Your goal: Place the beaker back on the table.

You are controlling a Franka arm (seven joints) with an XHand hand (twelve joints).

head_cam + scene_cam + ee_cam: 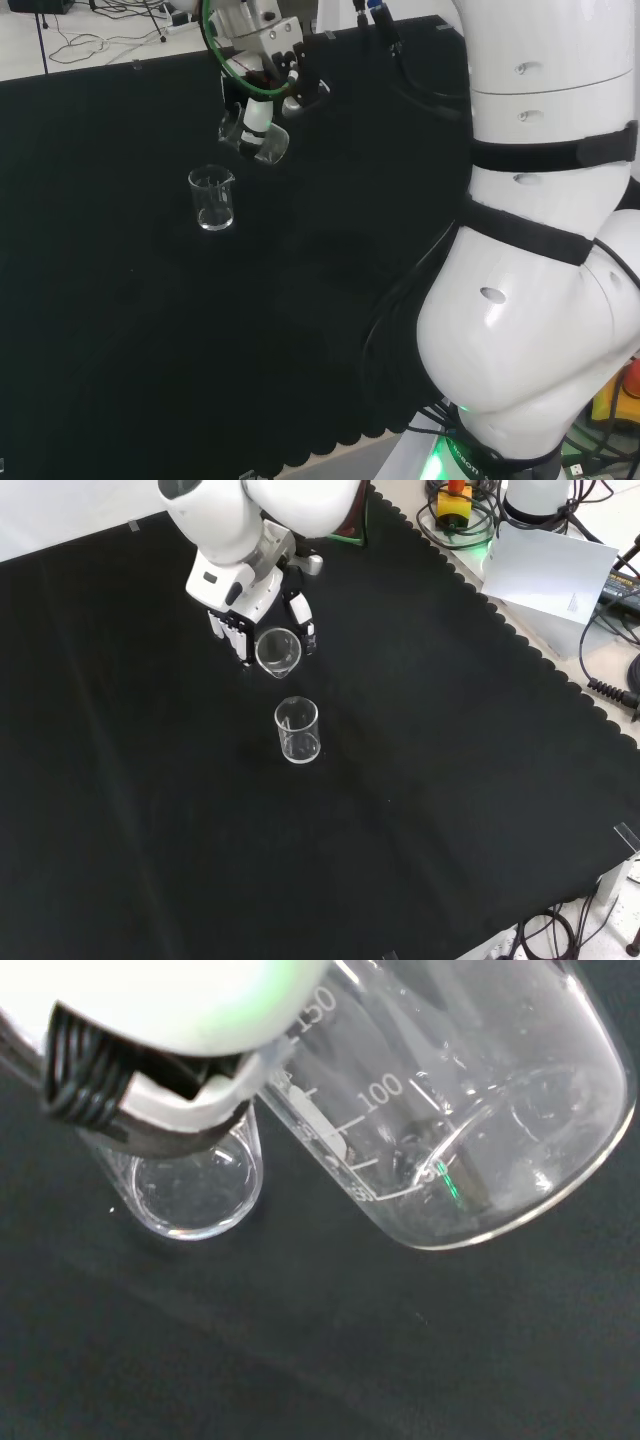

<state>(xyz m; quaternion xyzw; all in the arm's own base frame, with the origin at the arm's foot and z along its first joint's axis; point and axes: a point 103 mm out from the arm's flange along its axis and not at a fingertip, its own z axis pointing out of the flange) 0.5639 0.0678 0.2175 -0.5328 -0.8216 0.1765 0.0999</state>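
The robot hand (262, 620), fingers curled round a tilted clear beaker (278, 651), holds it above the black desk (450, 780) just beyond a second upright beaker (297, 730), both glasses faint against the cloth.

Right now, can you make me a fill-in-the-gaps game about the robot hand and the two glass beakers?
1. The hand holds a clear ____.
2. The held beaker is tilted and up in the ____, not on the cloth.
3. The other beaker stands ____ on the black cloth.
4. Nothing is inside the standing beaker: it is ____.

Missing words: beaker; air; upright; empty
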